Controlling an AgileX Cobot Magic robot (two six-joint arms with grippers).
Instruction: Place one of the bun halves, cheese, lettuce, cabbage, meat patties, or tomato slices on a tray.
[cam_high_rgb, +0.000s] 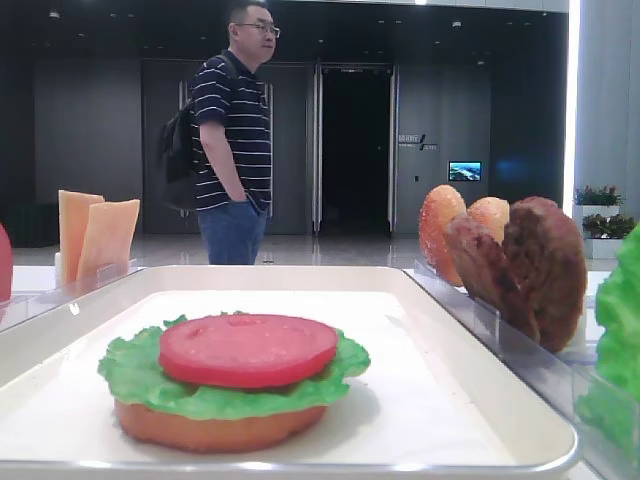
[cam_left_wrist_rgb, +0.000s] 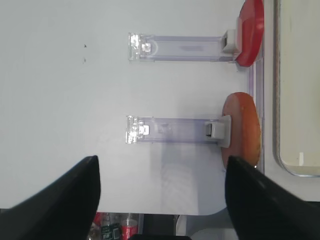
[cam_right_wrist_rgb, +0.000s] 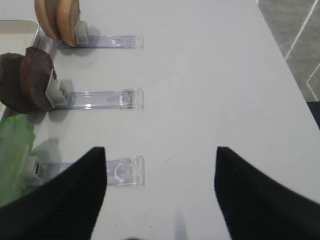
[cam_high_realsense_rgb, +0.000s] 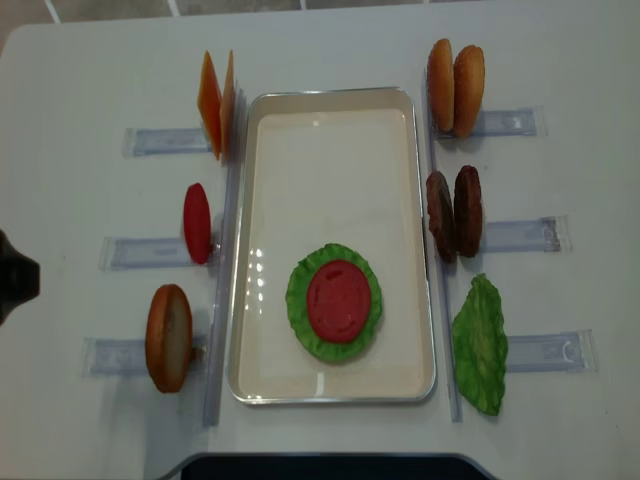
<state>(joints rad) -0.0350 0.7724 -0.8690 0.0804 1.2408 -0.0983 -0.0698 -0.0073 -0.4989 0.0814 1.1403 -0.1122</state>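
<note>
Tomato slices: one glossy red plastic disc (cam_high_realsense_rgb: 338, 300) lies flat on a ruffled green lettuce leaf (cam_high_realsense_rgb: 335, 344), itself on an orange-brown bun half (cam_high_rgb: 205, 428), stacked near the front of the large white rectangular tray (cam_high_realsense_rgb: 330, 115). A second red slice (cam_high_realsense_rgb: 196, 223) stands on edge in a clear acrylic holder (cam_high_realsense_rgb: 145, 252) left of the tray, upright probably for easy pinching. Dark brown rough meat patties (cam_high_realsense_rgb: 455, 213), speckled bun halves (cam_high_realsense_rgb: 455, 74), pale-orange cheese squares (cam_high_realsense_rgb: 217, 104) and a loose green leaf (cam_high_realsense_rgb: 481, 345) flank the tray likewise. Left gripper (cam_left_wrist_rgb: 162, 192) hovers over bare table, jaws wide, holding nothing. Right gripper (cam_right_wrist_rgb: 161, 192) likewise, spread and empty.
</note>
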